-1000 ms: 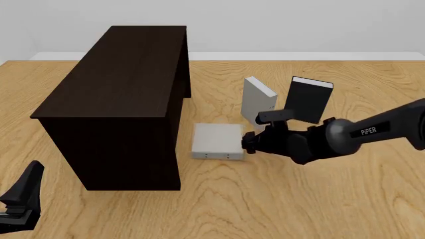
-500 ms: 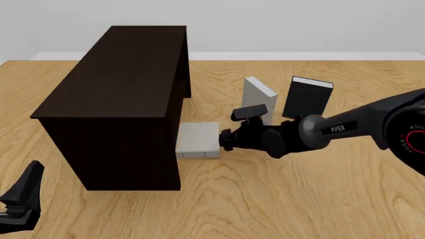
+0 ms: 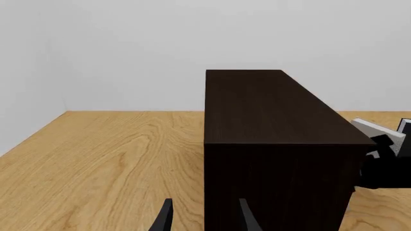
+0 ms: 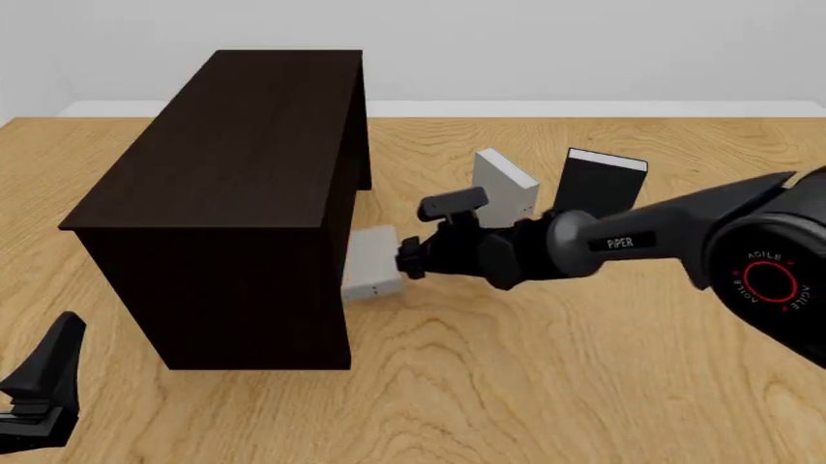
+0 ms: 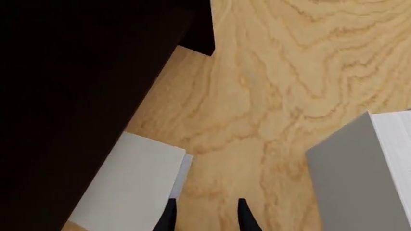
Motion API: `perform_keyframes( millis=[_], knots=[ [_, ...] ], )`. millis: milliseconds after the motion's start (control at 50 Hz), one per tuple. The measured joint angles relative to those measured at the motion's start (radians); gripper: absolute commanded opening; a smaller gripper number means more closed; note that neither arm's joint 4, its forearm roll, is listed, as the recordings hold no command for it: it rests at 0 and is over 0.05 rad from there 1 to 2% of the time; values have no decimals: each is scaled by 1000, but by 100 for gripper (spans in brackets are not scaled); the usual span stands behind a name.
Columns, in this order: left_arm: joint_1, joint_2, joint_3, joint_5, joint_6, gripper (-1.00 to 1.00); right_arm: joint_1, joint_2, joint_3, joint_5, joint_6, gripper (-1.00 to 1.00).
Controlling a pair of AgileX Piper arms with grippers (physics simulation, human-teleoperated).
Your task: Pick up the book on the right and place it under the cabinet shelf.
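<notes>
The light-grey book [image 4: 371, 263] lies flat on the table with its left part hidden inside the opening of the dark brown cabinet shelf [image 4: 220, 164]. My right gripper [image 4: 404, 259] is at the book's right edge. In the right wrist view bare wood shows between the open fingers of that gripper [image 5: 205, 216], the book [image 5: 128, 187] lies just beside one fingertip, and the cabinet [image 5: 70, 86] is dark beyond it. My left gripper [image 4: 39, 387] rests open at the front left, far from the book. It faces the cabinet's end [image 3: 270, 110].
A second grey book [image 4: 506, 188] and a black book [image 4: 597, 191] stand upright behind my right arm. The grey one [image 5: 359, 178] is close beside the right gripper. The wooden table [image 4: 543, 387] stretches out in front and to the right.
My right gripper has moved left toward the cabinet. The book slid left with it, from the bare table to partly inside the cabinet opening. The left arm has not moved.
</notes>
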Motion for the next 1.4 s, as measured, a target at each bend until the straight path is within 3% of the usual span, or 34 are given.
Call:
perform_keyframes(
  millis=[740,1120,1400],
  knots=[
    [0,0,0,0,0,100,35,49,-112,52,-9,100],
    [0,0,0,0,0,100,-1,55,-64,49,26,100],
    [0,0,0,0,0,100,-22,3,-1,36,12,100]
  ],
)
